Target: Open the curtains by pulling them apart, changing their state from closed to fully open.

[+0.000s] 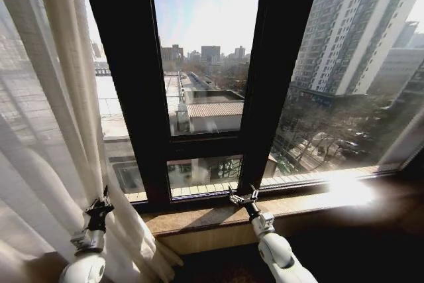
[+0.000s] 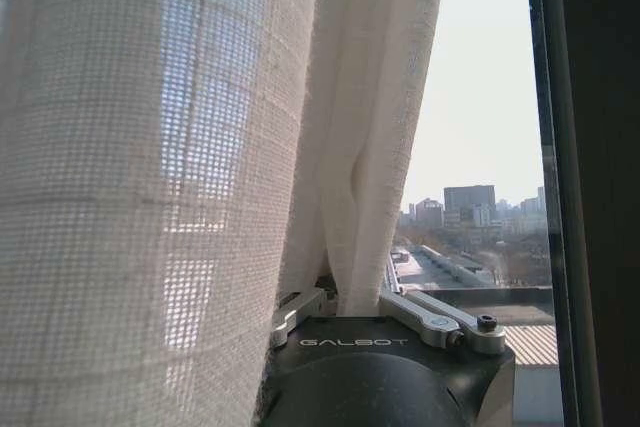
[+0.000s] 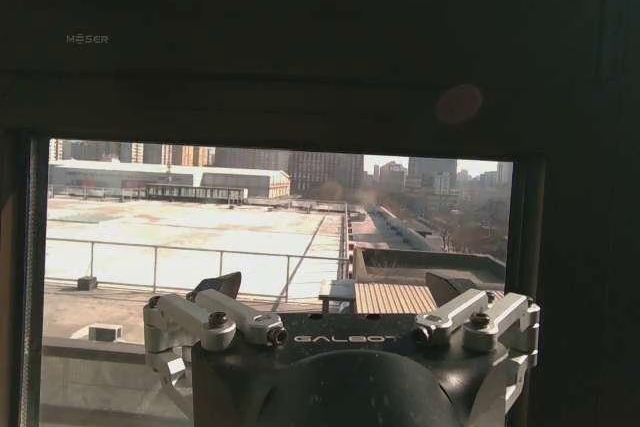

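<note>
One sheer white curtain (image 1: 46, 130) is visible, gathered in long pleats at the left side of the window, with two grippers in front of it and the glass. The window frame (image 1: 126, 97) is dark, with two upright bars and a crossbar, and through the glass lie flat rooftops, a tall apartment block (image 1: 351, 24) on the right and a hazy skyline. Below the glass runs a brown stone sill (image 1: 318, 200), brightly sunlit toward the right; the room below it is in deep shadow. The left gripper (image 1: 101, 205) is raised near the inner edge of the curtain, and in the left wrist view a bunched fold of the fabric (image 2: 365, 147) drops straight down between its fingers (image 2: 440, 319), which are closed in on that fold. The right gripper (image 1: 243, 197) is held up over the sill, well apart from the curtain, facing the lower pane; its fingers (image 3: 225, 322) stand wide with nothing between them.
</note>
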You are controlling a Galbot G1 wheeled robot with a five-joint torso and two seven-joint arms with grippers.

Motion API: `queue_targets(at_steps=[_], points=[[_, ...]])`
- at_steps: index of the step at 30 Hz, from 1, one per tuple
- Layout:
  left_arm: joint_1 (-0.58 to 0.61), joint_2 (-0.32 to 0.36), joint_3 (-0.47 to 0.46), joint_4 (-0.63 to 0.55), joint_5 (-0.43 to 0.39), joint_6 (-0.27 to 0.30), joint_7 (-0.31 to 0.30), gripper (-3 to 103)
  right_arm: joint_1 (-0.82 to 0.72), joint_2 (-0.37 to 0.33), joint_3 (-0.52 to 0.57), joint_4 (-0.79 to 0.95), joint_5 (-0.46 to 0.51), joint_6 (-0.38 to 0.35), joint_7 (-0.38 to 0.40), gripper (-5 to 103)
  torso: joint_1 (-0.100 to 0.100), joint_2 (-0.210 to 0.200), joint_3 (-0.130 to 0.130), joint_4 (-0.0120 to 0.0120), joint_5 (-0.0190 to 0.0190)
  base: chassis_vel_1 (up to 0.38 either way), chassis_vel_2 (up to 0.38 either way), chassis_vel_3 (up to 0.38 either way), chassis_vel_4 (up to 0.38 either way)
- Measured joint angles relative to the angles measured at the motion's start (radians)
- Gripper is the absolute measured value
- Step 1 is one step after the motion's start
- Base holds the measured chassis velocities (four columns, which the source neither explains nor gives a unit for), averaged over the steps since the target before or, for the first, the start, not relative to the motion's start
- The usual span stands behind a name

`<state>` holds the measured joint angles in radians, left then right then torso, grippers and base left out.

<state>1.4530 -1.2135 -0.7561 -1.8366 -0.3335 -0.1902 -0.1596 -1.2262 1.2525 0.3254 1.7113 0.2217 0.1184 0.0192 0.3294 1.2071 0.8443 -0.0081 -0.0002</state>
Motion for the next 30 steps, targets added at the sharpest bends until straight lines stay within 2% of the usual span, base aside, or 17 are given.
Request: queue_targets(at_steps=[17, 22, 27, 30], points=[[0.012, -0.01, -0.011, 0.001, 0.008, -0.015, 0.0, 0, 0.0, 0.0, 0.0, 0.0, 0.0, 0.0, 0.0, 100, -0.001, 0.0, 0.0, 0.0003, -0.0001, 0.415, 0.261, -0.414, -0.258], [0.013, -0.011, -0.015, 0.003, 0.009, -0.02, 0.002, 0, 0.0, 0.0, 0.0, 0.0, 0.0, 0.0, 0.0, 100, 0.0, 0.0, 0.0, 0.0003, -0.0007, 0.106, 0.117, -0.153, -0.126], [0.015, -0.013, -0.016, 0.006, 0.009, -0.025, 0.005, 0, 0.0, 0.0, 0.0, 0.0, 0.0, 0.0, 0.0, 100, 0.001, 0.0, 0.0, 0.0, 0.0008, -0.018, 0.002, 0.021, 0.005], [0.016, -0.013, -0.017, 0.006, 0.009, -0.028, 0.006, 0, 0.0, 0.0, 0.001, 0.0, 0.0, 0.0, 0.0, 100, 0.001, 0.0, 0.0, -0.0004, 0.0004, -0.078, -0.036, 0.043, 0.018]])
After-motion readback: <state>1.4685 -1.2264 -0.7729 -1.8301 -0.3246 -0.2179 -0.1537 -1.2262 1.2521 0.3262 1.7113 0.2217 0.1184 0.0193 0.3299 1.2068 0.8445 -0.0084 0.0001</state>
